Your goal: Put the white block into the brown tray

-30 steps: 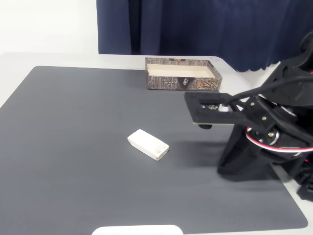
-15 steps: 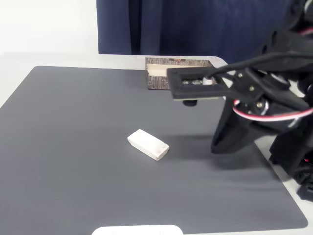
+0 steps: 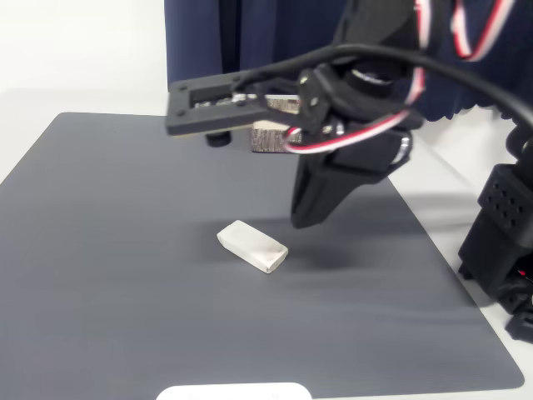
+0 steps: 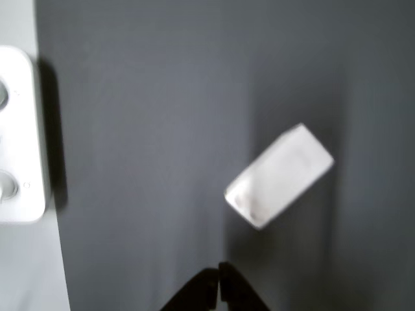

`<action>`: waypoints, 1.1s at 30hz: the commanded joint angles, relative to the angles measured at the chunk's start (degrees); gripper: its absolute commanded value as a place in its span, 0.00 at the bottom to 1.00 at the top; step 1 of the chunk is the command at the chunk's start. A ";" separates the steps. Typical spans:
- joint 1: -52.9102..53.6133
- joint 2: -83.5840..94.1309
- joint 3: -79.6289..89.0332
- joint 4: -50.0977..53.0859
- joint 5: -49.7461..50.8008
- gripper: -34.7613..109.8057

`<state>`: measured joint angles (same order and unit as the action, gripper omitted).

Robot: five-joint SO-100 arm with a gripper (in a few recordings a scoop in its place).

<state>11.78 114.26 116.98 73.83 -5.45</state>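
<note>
The arm reaches leftward, raised above the surface [image 3: 100, 250]. The tool [image 4: 218, 285] — tips together, gripping nothing — hangs above the white block [image 3: 252, 246], which lies flat on the dark mat, well apart from the brown tray [image 3: 268, 138] behind.

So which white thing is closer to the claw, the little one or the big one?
The small white rectangular block, lying slantwise on the dark grey mat just past the claw. The bigger white rounded object sits off at the mat's edge.
</note>
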 commanded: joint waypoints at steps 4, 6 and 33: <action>1.76 -11.34 -10.90 -1.05 1.14 0.24; 2.64 -13.62 -12.30 -1.93 1.23 0.24; 12.04 -13.62 -8.35 -4.92 -7.73 0.42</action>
<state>23.64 98.26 108.90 69.61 -12.22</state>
